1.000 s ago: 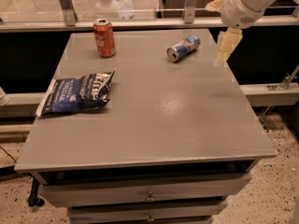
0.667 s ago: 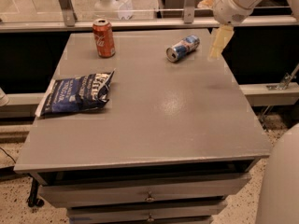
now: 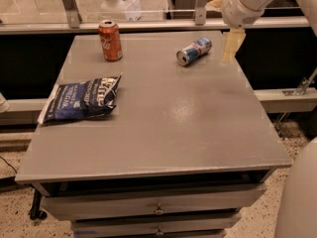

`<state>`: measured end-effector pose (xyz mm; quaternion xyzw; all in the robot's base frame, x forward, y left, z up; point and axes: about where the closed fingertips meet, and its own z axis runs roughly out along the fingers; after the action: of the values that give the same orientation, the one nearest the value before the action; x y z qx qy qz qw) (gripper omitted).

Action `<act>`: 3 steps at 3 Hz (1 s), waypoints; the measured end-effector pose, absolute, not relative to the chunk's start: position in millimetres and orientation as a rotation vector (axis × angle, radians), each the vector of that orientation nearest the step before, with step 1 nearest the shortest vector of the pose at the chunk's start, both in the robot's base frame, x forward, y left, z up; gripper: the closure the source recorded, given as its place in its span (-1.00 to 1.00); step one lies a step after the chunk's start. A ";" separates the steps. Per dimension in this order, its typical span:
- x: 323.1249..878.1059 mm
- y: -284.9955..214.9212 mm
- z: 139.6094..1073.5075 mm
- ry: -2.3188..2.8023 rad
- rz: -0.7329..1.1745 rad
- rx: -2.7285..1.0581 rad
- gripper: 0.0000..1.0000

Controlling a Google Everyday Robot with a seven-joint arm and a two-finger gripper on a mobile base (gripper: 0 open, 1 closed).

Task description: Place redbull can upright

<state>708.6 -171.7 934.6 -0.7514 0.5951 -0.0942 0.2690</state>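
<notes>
The gripper (image 3: pixel 232 46) is noted above the table's (image 3: pixel 163 118) far right edge, just right of the redbull can (image 3: pixel 194 51) and not touching it; how far open cannot be told. The can, blue-silver with red marking, is seen lying on its side, long axis diagonal, silver top turned toward near-left.
</notes>
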 end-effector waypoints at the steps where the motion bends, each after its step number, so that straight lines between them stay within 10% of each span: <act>1: 712.0 -164.0 921.0 1.541 -0.357 -2.141 -1.00; 3: 723.3 -150.9 888.4 1.490 -0.388 -2.303 -1.00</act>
<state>723.3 -150.9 888.4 -0.8170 0.5286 -0.1377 0.1848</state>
